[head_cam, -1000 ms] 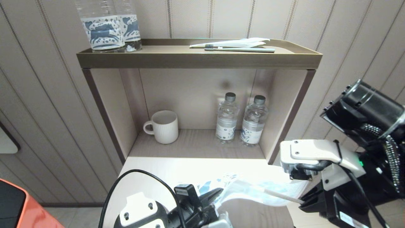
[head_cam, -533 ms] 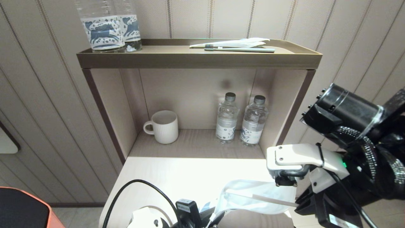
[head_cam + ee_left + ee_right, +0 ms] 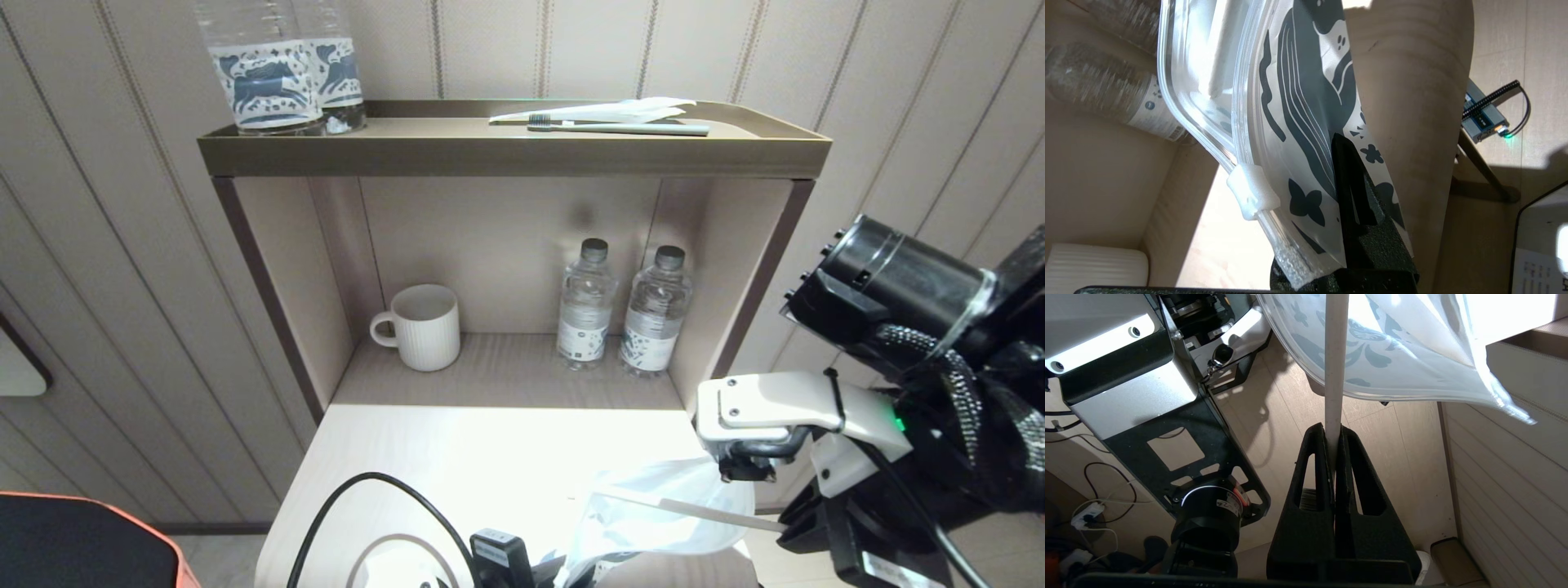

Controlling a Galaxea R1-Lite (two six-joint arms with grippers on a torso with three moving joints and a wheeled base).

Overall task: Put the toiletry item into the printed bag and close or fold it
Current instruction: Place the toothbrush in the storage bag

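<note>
Low in the frame, left of centre, the left gripper (image 3: 1349,196) is clamped on a corner of the printed bag (image 3: 653,510), held above the desk (image 3: 457,457). To its right, the right gripper (image 3: 1333,447) pinches the toothbrush (image 3: 702,513), partly through the bag's mouth. Full insertion and closing remain. The bristle head shows through the opening in the right gripper's finger.
</note>
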